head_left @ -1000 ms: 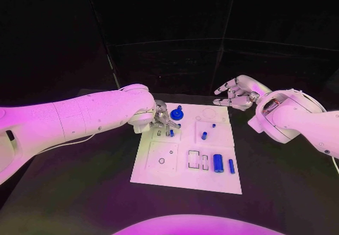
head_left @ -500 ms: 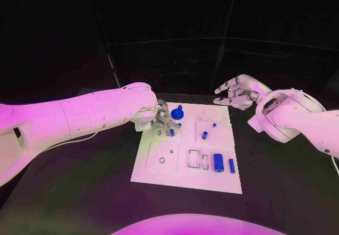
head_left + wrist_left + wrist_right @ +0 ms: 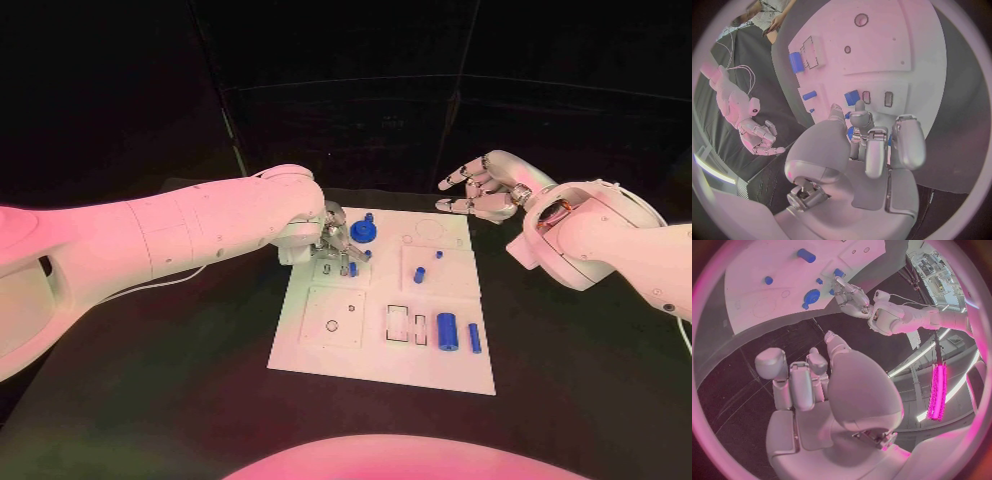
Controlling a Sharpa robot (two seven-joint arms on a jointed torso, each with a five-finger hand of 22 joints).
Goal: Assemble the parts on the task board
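Pink-magenta light is washing over the scene, shading toward warmer red on the left arm and paler on the task board, which is standing out brightly against the black table. The far background is lying in near darkness. A soft shadow is falling beside the board's left edge. In the right wrist view a glowing magenta strip light is glaring, and both wrist views are bending straight edges strongly toward their rims.

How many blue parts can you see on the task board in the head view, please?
7: round one and two small ones by the left hand, two mid-board, two cylinders near right. Others may be hidden.
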